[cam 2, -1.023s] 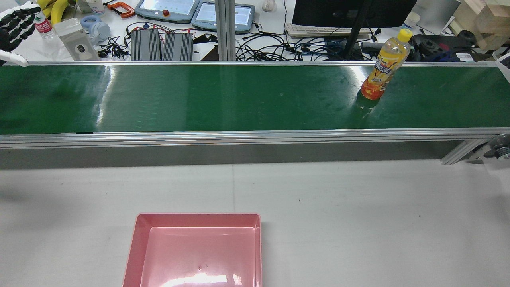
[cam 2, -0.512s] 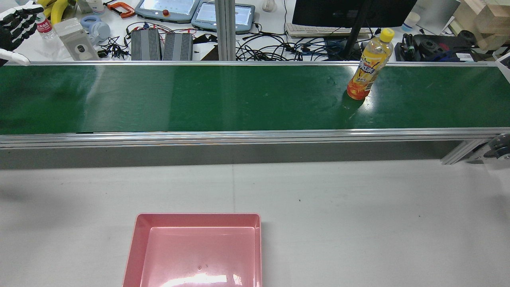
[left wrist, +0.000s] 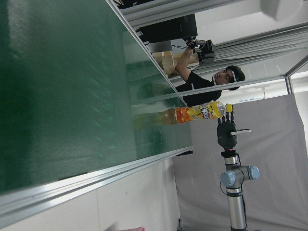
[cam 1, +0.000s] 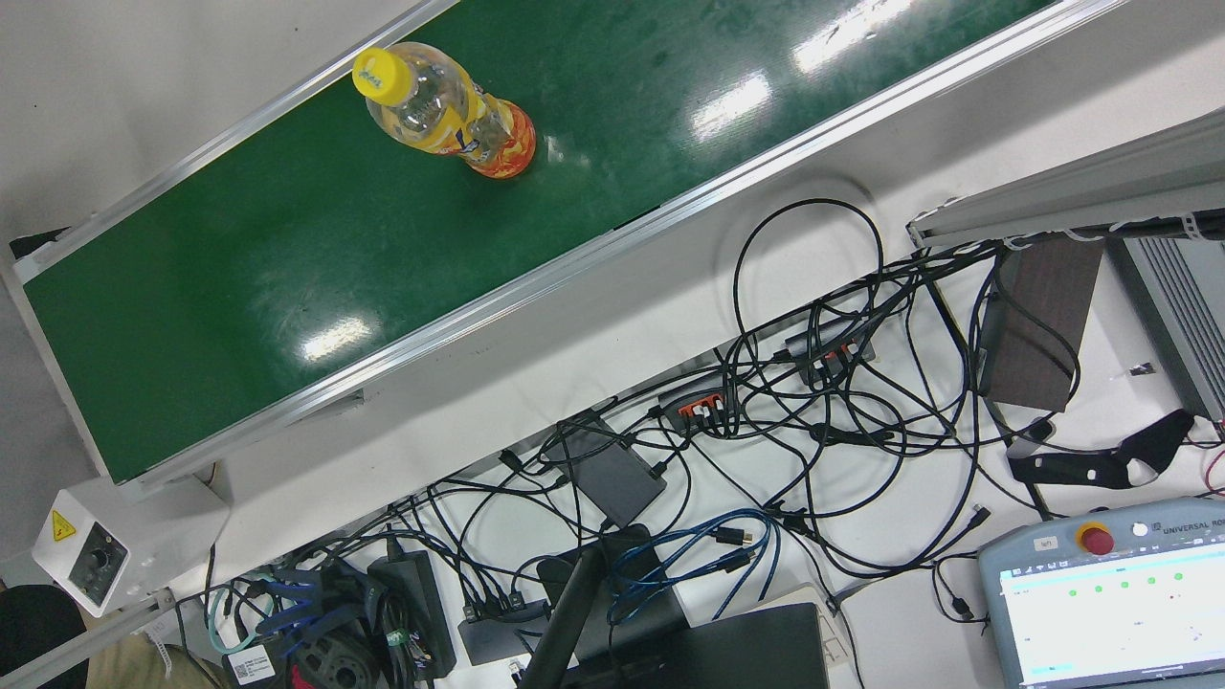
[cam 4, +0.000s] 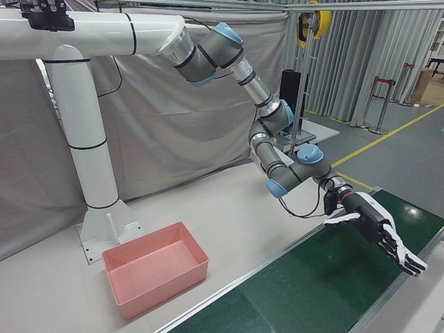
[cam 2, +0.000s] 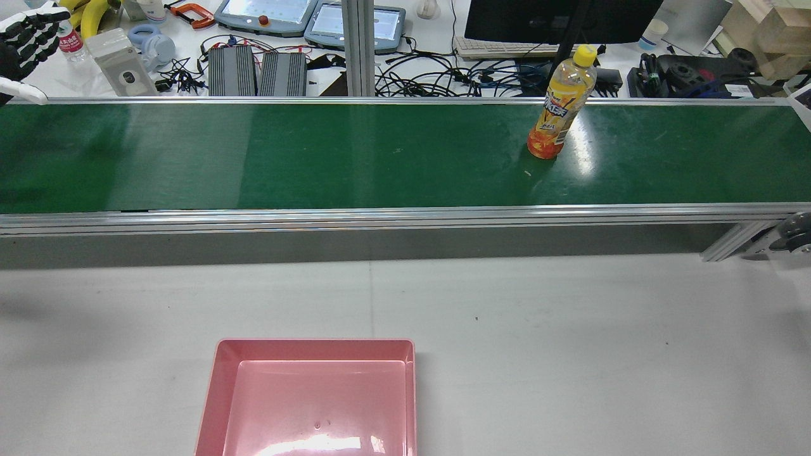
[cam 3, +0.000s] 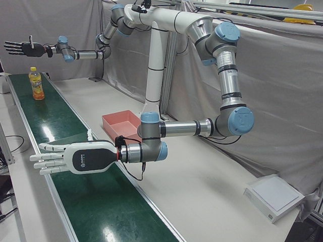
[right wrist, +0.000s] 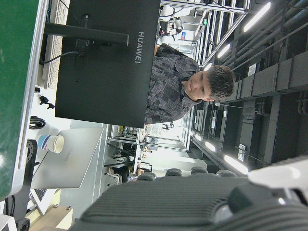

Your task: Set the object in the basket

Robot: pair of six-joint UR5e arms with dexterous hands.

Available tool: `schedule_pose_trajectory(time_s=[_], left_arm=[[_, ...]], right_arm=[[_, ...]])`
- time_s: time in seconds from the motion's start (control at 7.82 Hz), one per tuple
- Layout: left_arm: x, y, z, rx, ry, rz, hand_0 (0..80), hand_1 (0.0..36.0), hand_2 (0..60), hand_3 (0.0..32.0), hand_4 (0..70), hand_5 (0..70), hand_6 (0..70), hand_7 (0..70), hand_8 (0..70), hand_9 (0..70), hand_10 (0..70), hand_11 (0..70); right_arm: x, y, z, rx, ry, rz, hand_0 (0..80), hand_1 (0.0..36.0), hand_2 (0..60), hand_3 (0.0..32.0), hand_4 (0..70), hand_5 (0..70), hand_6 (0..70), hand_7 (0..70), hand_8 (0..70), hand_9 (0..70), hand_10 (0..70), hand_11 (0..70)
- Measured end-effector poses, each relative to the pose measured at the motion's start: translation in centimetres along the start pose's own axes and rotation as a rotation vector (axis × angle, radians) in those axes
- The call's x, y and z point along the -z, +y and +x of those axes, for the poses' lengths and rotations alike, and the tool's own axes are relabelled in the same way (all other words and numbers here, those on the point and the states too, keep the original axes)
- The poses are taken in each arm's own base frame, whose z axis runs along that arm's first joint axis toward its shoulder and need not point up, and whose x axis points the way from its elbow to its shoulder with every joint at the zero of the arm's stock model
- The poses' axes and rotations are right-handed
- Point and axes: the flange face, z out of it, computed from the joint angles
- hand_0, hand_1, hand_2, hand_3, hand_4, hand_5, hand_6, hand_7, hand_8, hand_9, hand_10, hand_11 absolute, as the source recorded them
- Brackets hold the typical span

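An orange drink bottle (cam 2: pixel 560 104) with a yellow cap stands upright on the green conveyor belt (cam 2: pixel 317 158), right of centre. It also shows in the front view (cam 1: pixel 450 120), the left-front view (cam 3: pixel 36 84) and the left hand view (left wrist: pixel 195 113). The pink basket (cam 2: pixel 317 344) sits empty on the white table, near the front edge. My left hand (cam 2: pixel 25 31) is open over the belt's far left end, palm facing along the belt; it also shows in the left-front view (cam 3: pixel 58 159) and the right-front view (cam 4: pixel 374 232). My right hand (cam 3: pixel 22 48) is open, raised beyond the bottle.
Past the belt is a desk with cables (cam 2: pixel 443 76), a monitor (cam 2: pixel 557 16) and teach pendants (cam 2: pixel 266 14). A person (right wrist: pixel 187 91) stands behind the monitor. A belt control box (cam 1: pixel 96 565) sits at the belt's end. White table (cam 2: pixel 570 329) lies between belt and basket.
The bottle has ridden the belt to the left in the rear view, staying upright. My left hand has hardly moved.
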Motion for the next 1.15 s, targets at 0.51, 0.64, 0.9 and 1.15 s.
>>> schedule_pose_trajectory(time_s=[0.51,0.64,0.9,1.15], left_arm=[[-0.02,-0.02,0.06,0.0,0.001,0.0,59.4,13.1,0.0,0.0,10.9,19.0,0.0,0.6,1.2,0.7,0.5,2.7],[-0.07,0.02,0.04,0.0,0.001,0.0,59.3,13.3,0.0,0.0,10.4,19.1,0.0,0.3,1.1,0.6,0.3,2.3],[-0.09,0.01,0.04,0.0,0.001,0.0,59.0,13.0,0.0,0.0,10.7,19.1,0.0,0.5,1.1,0.6,1.0,3.4],[-0.09,-0.02,0.05,0.0,0.001,0.0,59.4,13.0,0.0,0.0,11.1,19.2,0.0,0.3,1.1,0.5,0.6,2.7]], right_arm=[[0.0,0.0,0.0,0.0,0.0,0.0,0.0,0.0,0.0,0.0,0.0,0.0,0.0,0.0,0.0,0.0,0.0,0.0],[0.0,0.0,0.0,0.0,0.0,0.0,0.0,0.0,0.0,0.0,0.0,0.0,0.0,0.0,0.0,0.0,0.0,0.0],[0.0,0.0,0.0,0.0,0.0,0.0,0.0,0.0,0.0,0.0,0.0,0.0,0.0,0.0,0.0,0.0,0.0,0.0],[0.0,0.0,0.0,0.0,0.0,0.0,0.0,0.0,0.0,0.0,0.0,0.0,0.0,0.0,0.0,0.0,0.0,0.0]])
